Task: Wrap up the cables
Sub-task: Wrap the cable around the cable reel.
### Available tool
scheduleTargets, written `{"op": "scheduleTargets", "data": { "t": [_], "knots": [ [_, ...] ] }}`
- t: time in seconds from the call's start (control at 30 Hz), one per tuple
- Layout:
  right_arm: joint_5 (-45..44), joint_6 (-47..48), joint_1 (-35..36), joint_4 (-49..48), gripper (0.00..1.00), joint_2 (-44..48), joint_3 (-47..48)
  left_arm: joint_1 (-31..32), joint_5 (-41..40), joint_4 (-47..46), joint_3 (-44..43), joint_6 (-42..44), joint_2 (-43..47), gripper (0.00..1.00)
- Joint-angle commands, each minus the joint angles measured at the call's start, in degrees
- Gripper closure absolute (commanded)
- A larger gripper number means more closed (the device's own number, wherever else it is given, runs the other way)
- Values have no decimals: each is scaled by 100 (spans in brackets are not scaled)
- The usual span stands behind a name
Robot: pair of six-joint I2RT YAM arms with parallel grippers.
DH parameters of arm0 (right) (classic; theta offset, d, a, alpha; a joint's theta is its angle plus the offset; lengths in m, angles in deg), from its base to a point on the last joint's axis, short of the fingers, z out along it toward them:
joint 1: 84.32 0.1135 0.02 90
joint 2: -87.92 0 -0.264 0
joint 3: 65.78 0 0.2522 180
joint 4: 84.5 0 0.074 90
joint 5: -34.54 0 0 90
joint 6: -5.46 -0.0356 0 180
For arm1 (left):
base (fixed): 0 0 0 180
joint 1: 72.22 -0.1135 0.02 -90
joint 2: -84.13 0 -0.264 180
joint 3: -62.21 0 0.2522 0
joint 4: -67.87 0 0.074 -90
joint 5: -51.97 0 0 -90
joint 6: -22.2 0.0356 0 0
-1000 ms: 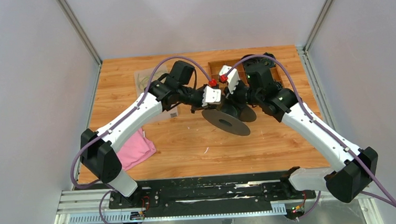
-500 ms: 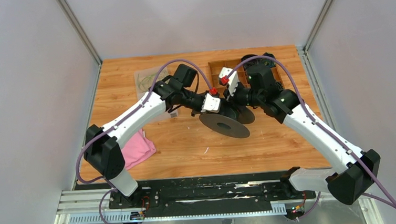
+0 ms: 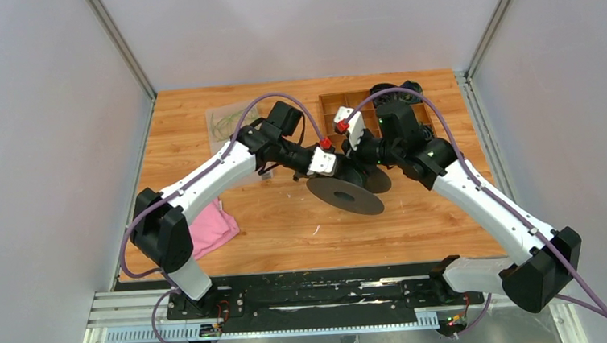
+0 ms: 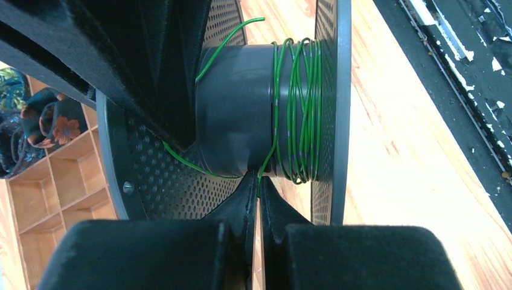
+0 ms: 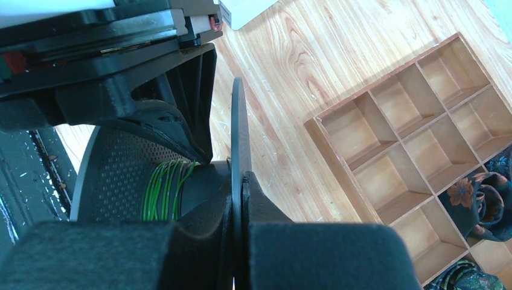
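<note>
Thin green cable (image 4: 296, 109) lies wound in loose turns round the dark hub of a large black perforated plastic spool (image 4: 232, 115), which stands on edge over the wooden table (image 4: 392, 151). The left gripper (image 4: 258, 184) pinches one strand just beside the hub, its jaws almost touching. The right gripper (image 5: 240, 181) is clamped on the spool's thin flange.

On spool (image 4: 232, 115), cables (image 4: 296, 109); behind spool, tray (image 5: 381, 77).
</note>
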Motion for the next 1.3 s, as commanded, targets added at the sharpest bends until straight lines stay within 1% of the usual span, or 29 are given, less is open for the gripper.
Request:
{"op": "scheduleTargets", "data": {
  "t": [0.0, 0.17, 0.27, 0.47, 0.77, 0.97, 1.27],
  "knots": [
    [-315, -160, 48, -718, 99, 36, 214, 62, 283, 258, 56, 107, -119, 96],
    [-572, -191, 48, -718, 99, 52, 112, 32, 176, 250, 57, 57, -132, 97],
    [-588, -238, 45, -829, 99, 74, -38, -28, 263, 172, 86, -37, -146, 97],
    [-504, -366, 43, -921, 99, 19, -95, -36, 347, -315, 308, -411, -101, 96],
    [-577, -355, 42, -904, 99, -13, -5, -36, 385, -345, 397, -306, -117, 95],
    [-622, -395, 45, -951, 99, -84, -98, -38, 272, -343, 412, -370, -206, 96],
    [-462, -449, 38, -1061, 99, -106, -274, -95, 242, -879, 823, -901, -107, 94]
  ]
}}
